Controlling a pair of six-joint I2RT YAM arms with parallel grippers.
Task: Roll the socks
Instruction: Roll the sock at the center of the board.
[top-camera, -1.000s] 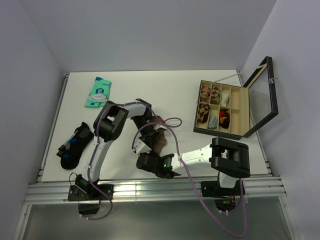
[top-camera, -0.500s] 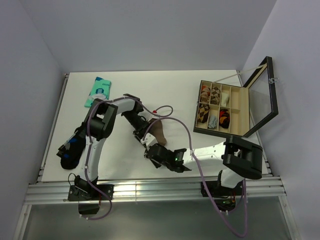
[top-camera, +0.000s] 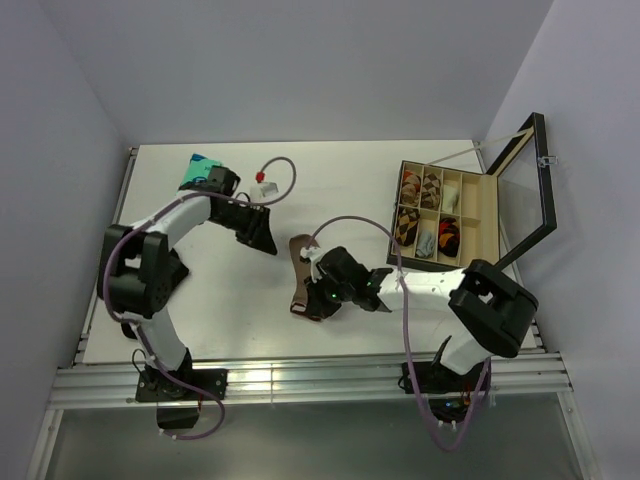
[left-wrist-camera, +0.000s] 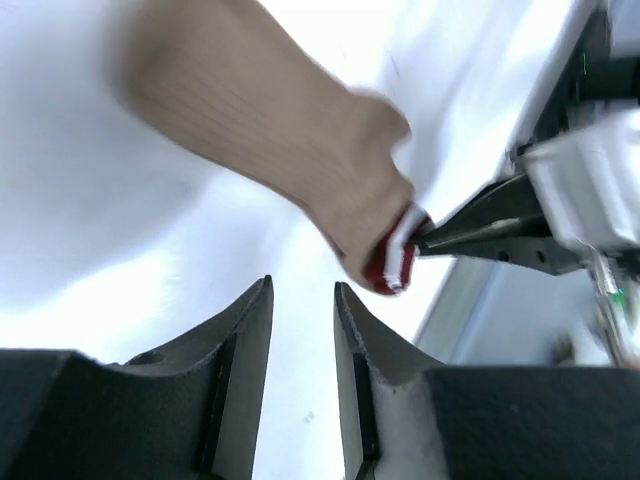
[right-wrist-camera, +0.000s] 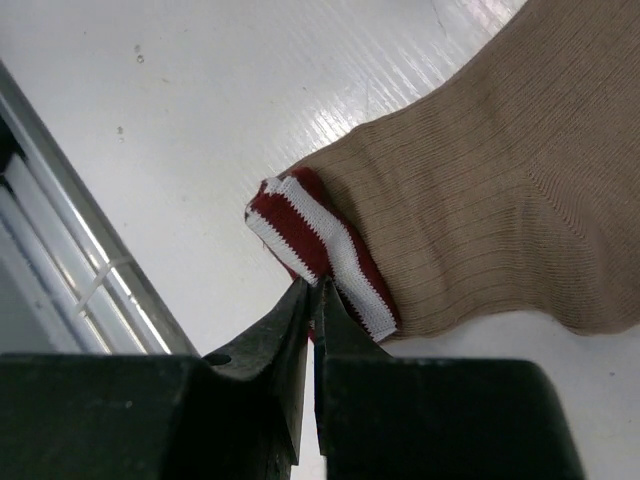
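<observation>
The tan sock is lying flat on the white tabletop, near its front edge and about midway between the two arms; its maroon, white-striped cuff is curling up at the end nearest the rail. The right gripper is pressing its fingers together with no gap, tips meeting right on the cuff's edge; they appear to be pinching a thin fold of it, probably to start turning the cuff over for a roll, though how much fabric is caught is hard to tell. The left gripper is hanging close beside the sock, over the tabletop left of centre; its fingers are standing released with nothing between them, likely keeping out of the right arm's way. The second, black sock is partly showing beside the left arm; the left arm's elbow is covering part of the left side, and the left arm is also hiding most of the teal packet. The left wrist view is blurring. The open box is sitting at the right, holding rolled socks.
</observation>
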